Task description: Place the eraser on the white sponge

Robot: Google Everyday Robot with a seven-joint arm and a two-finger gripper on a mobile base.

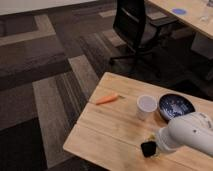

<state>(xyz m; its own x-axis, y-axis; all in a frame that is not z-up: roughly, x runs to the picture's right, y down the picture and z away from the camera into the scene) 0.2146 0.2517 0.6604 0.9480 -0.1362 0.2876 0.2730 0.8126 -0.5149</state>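
Your gripper (150, 146) sits over the near right part of the wooden bench (107, 132), at the tip of the bulky white arm (187, 134) that comes in from the right edge. It is closed on the eraser (148, 148), a small black block that shows just left of the arm's end; you cannot tell from this view whether it touches the wood. The white sponge is hidden from you here, with the arm covering the spot beside the eraser.

Just beyond the arm you see a white paper cup (146, 106) standing upright, and to its right a dark blue bowl (175, 106), partly cut off by the arm. A carrot (107, 99) lies well to the left of the cup, near the bench's far left edge. Beyond the bench, on the patterned carpet (50, 75), stands a black office chair (135, 30), and another wooden table (187, 17) crosses the far right corner.
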